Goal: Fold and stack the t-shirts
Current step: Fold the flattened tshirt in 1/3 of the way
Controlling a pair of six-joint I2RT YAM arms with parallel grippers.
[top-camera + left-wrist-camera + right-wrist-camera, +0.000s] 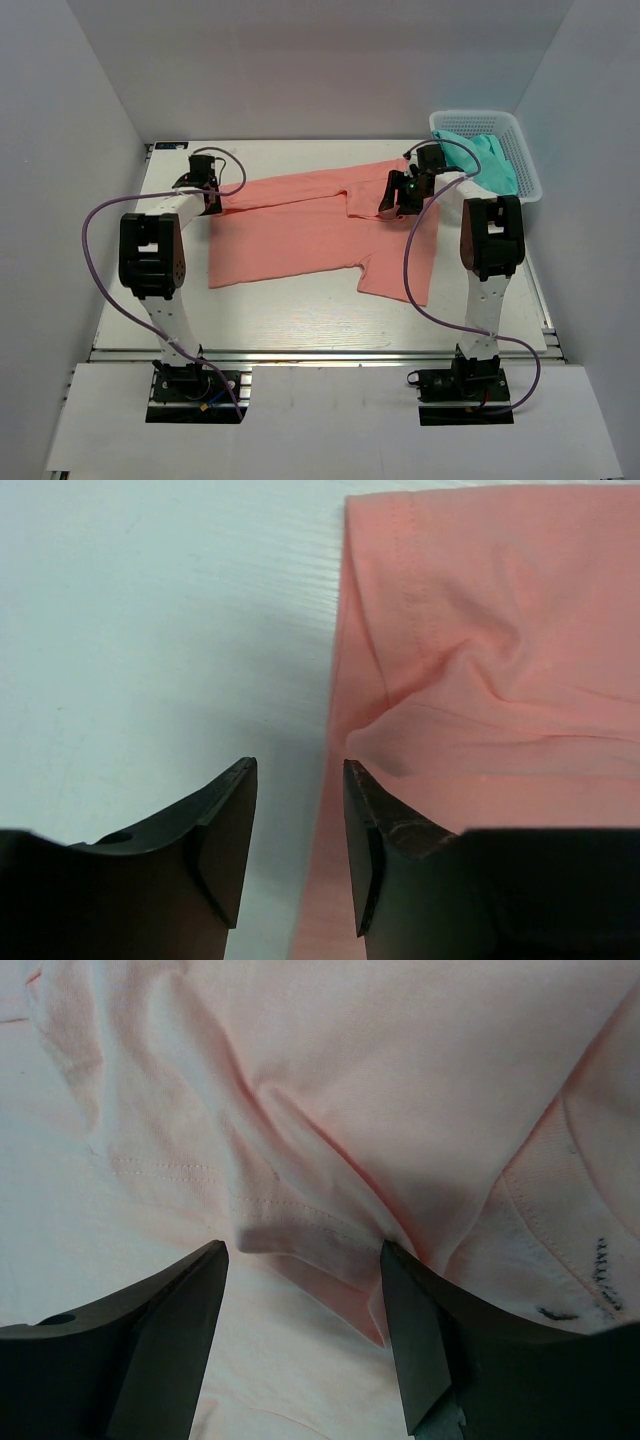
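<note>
The salmon-pink t-shirt [300,235] lies spread on the white table, partly folded at its upper right. My left gripper [211,203] is low at the shirt's left edge; in the left wrist view the gripper [297,780] is open, with the shirt's edge [480,630] running between the fingers. My right gripper [393,203] is over the shirt's upper right part; it is open [300,1255] around a raised fold of the shirt [330,1110], next to the neck label [585,1280]. The teal-green t-shirt [492,160] lies bunched in the basket.
The white lattice basket [525,165] stands at the table's far right corner, close to my right arm. Purple cables loop from both arms over the table [300,310]. Grey walls enclose the table on three sides.
</note>
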